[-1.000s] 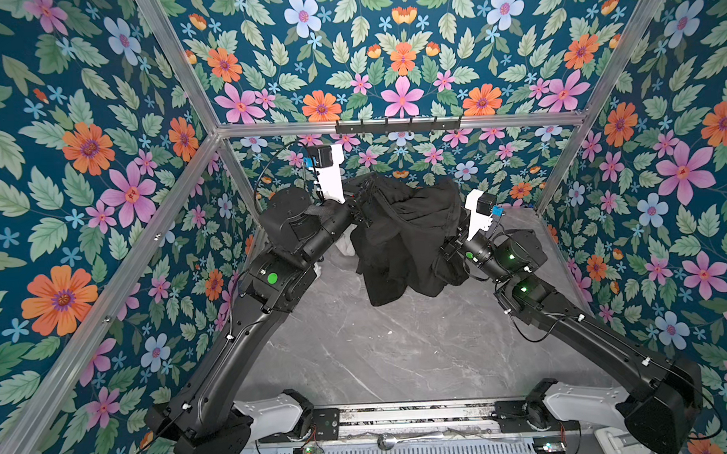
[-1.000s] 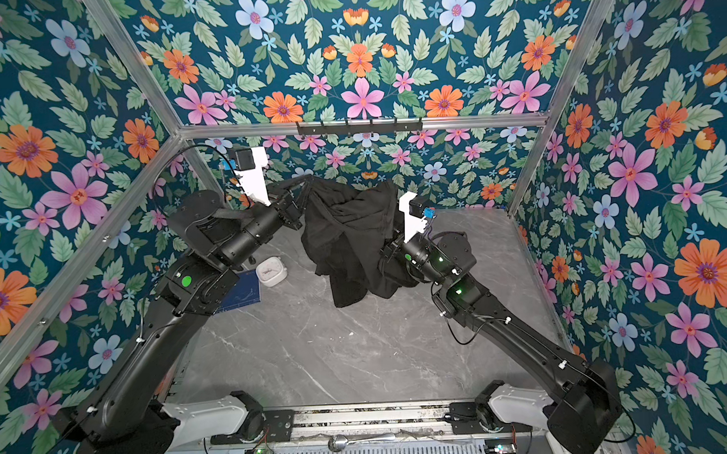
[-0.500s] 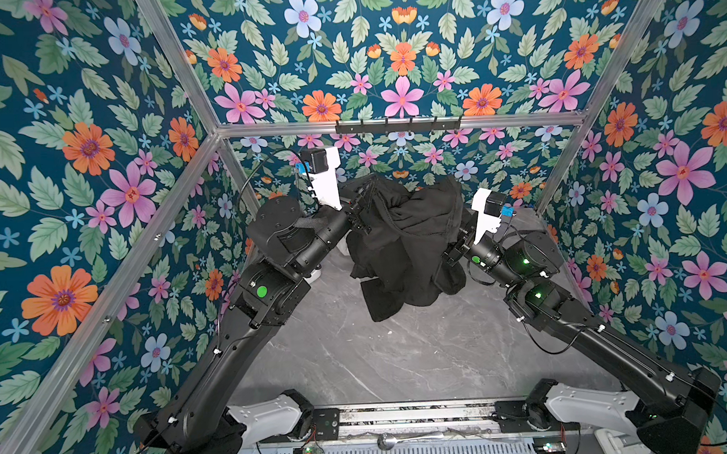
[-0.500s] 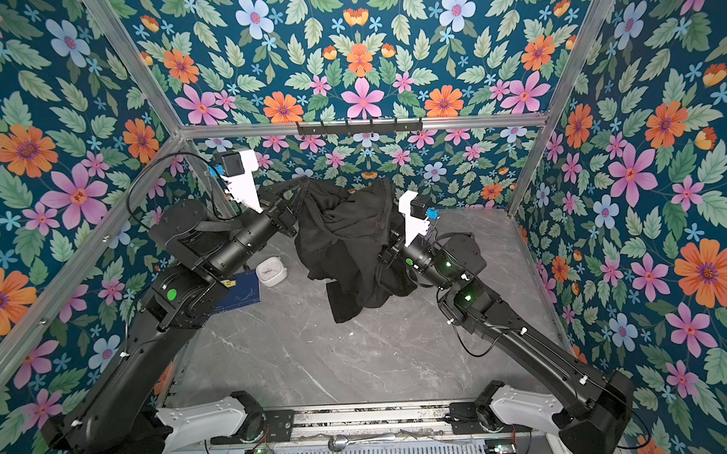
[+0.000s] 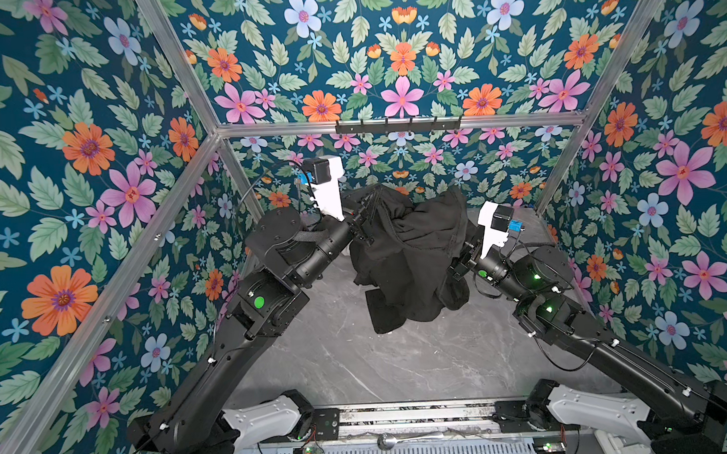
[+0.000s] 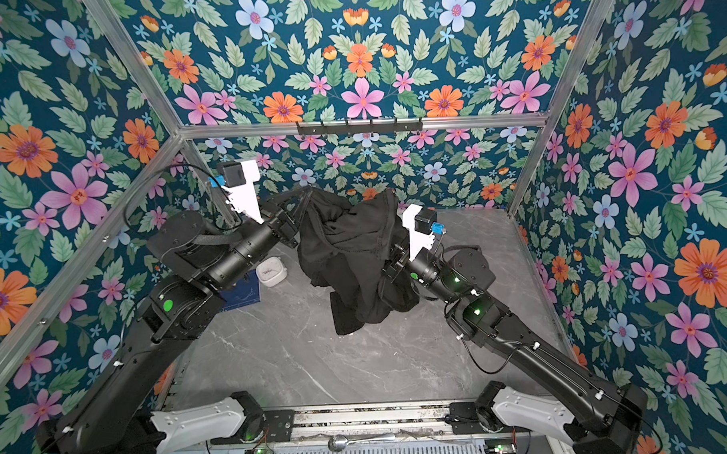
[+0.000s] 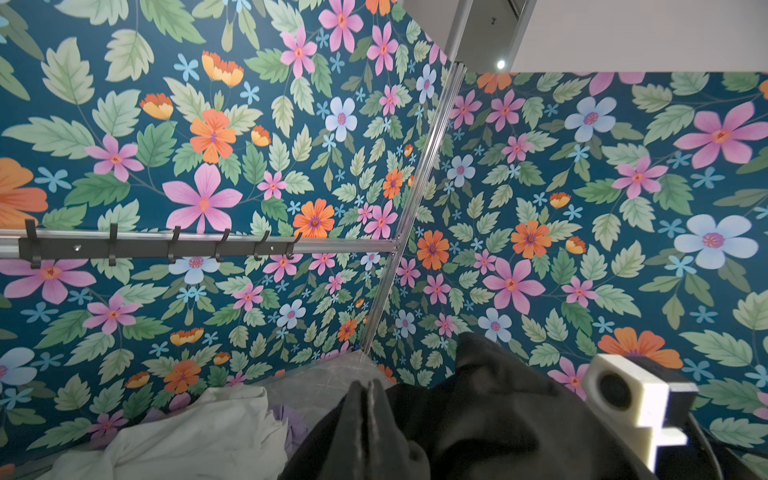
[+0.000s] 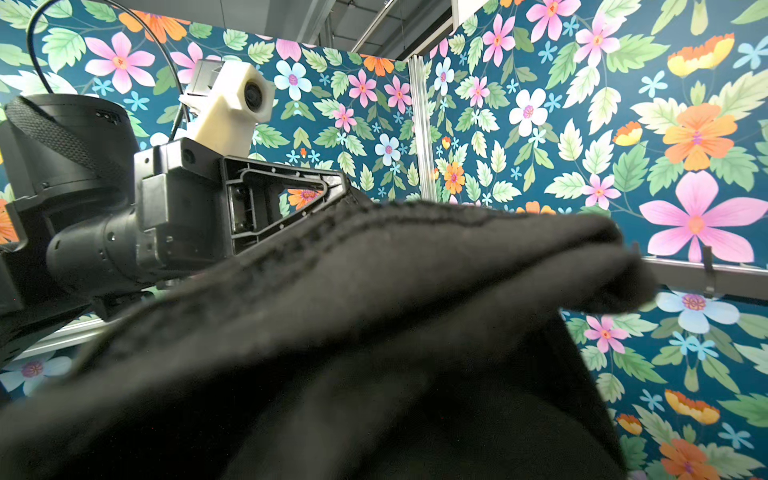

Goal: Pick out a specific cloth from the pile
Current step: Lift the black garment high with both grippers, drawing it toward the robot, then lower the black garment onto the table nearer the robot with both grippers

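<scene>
In both top views the cloth (image 5: 408, 251) (image 6: 346, 257) hangs over the counter (image 5: 399, 360), strung between the left end effector (image 5: 371, 198) and the right end effector (image 5: 462, 251). Left wrist view: the left fingers (image 7: 368, 403) are clenched on the black fabric, with the pile (image 7: 187, 436) on the counter below. Right wrist view: the cloth (image 8: 374, 311) drapes over the right end effector, which is clenched on it.

Dark teal walls (image 5: 402, 68) papered with pink, orange and pale blue flowers close in on three sides, edged by aluminium frame bars (image 5: 267, 129) - the back one carrying a black hook rail (image 5: 398, 125) - above a grey marble-veined floor (image 5: 400, 368), with one small ceiling light (image 7: 500, 64) in the left wrist view.
</scene>
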Controlling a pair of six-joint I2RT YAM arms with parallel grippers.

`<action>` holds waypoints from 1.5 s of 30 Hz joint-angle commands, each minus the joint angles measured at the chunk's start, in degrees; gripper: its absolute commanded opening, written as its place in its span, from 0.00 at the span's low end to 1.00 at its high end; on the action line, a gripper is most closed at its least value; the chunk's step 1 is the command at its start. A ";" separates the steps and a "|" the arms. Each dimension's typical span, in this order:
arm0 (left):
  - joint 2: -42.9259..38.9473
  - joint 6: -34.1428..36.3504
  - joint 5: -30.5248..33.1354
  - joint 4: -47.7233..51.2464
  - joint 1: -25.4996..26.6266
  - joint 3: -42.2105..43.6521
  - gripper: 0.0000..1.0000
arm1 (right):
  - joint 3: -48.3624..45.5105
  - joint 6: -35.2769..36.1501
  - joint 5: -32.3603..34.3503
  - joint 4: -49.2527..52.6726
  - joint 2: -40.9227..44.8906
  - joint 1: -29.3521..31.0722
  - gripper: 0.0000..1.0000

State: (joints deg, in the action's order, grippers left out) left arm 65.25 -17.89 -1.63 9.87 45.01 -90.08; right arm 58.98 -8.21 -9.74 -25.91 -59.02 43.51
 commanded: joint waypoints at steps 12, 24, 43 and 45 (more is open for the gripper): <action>-1.95 -2.68 6.64 -2.18 0.15 19.74 0.00 | -12.79 2.11 7.27 0.59 5.06 0.09 0.00; -2.28 -6.17 10.23 -2.80 0.07 35.38 0.00 | -18.26 3.05 9.30 1.56 3.20 0.09 0.00; 7.44 -12.94 7.29 -15.42 -0.01 60.52 0.00 | -30.15 -9.02 8.57 -2.76 -15.71 0.06 0.00; 8.77 -13.44 7.17 -16.42 0.04 61.65 0.00 | -31.00 -10.36 8.57 -2.52 -17.43 0.09 0.00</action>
State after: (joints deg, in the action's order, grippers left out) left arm 72.97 -29.80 6.04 -2.79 45.10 -29.39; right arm 28.60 -14.81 -0.97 -26.30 -75.07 43.53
